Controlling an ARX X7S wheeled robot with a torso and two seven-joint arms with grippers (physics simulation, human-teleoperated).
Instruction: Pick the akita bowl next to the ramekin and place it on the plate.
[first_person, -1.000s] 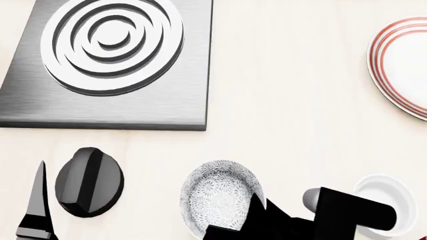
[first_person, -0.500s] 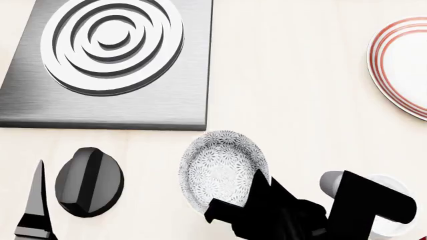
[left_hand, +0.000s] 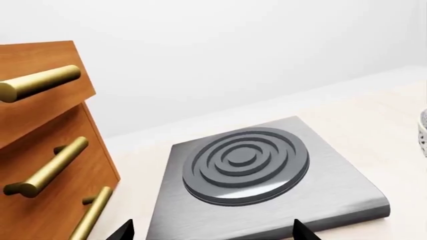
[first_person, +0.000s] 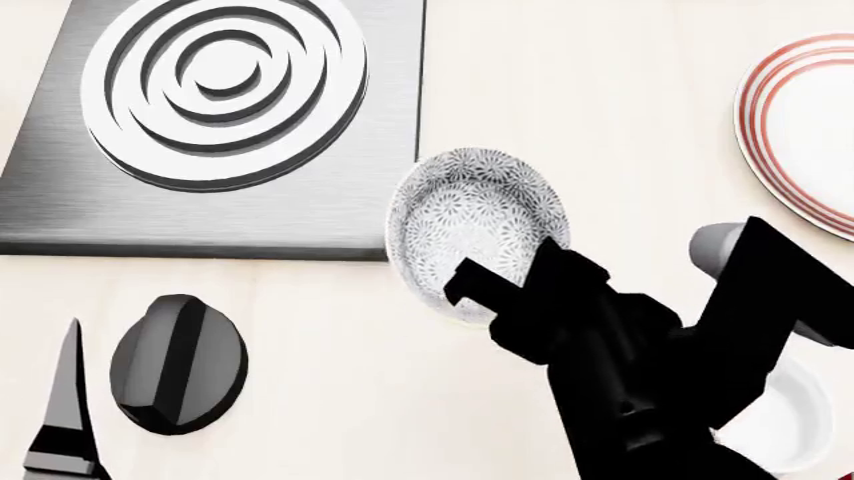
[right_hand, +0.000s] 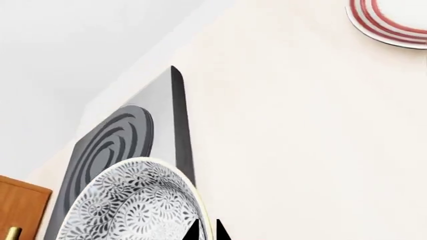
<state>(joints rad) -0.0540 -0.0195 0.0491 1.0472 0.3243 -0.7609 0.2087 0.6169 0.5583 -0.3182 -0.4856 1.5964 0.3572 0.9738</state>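
Note:
The akita bowl (first_person: 470, 222), grey-speckled, hangs tilted above the counter beside the stove plate's near right corner. My right gripper (first_person: 541, 262) is shut on its rim. In the right wrist view the fingertips pinch the rim of the bowl (right_hand: 127, 205), one inside and one outside, at the gripper (right_hand: 207, 232). The plain white ramekin (first_person: 785, 420) sits at the lower right, partly hidden by my right arm. The red-ringed plate (first_person: 805, 125) lies at the far right, cut by the frame, and the plate (right_hand: 393, 20) also shows in the right wrist view. My left gripper (left_hand: 213, 235) is open and holds nothing.
A steel stove plate (first_person: 334, 215) with a ringed burner (first_person: 220, 85) fills the upper left. A black knob (first_person: 178, 362) sits below it, beside my left gripper's finger (first_person: 70, 400). A wooden drawer unit (left_hand: 40, 165) with brass handles stands beside the stove.
My right gripper has carried the bowl up off the counter and away from me, toward the stove plate's corner. The right arm now covers less of the ramekin. The left arm has stayed put.

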